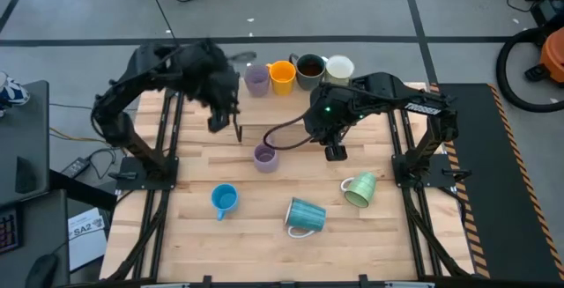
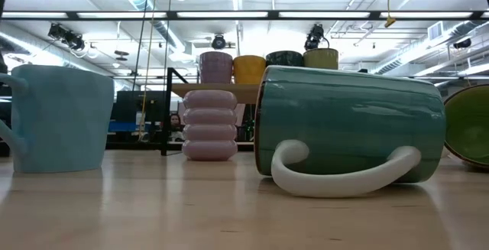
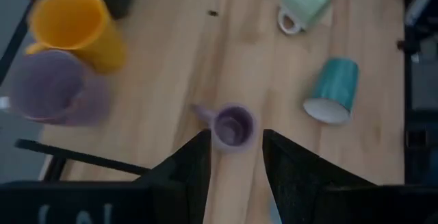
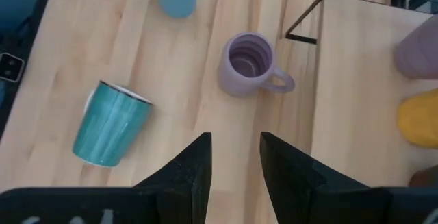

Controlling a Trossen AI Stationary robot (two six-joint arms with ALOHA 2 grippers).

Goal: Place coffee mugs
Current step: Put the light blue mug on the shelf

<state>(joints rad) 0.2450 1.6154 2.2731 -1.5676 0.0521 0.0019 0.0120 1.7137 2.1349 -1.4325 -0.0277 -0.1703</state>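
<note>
Shelf row: lavender mug (image 1: 256, 80), orange mug (image 1: 282, 77), dark green mug (image 1: 309, 70), cream mug (image 1: 340, 67). On the light wood table (image 1: 256, 231): ribbed lavender mug (image 1: 265, 157), plain light blue mug (image 1: 224, 200), teal mug (image 1: 306, 216) with white inside and white handle, faint streaks in glaze; pale green mug (image 1: 359, 189). Arms and grippers black.
</note>
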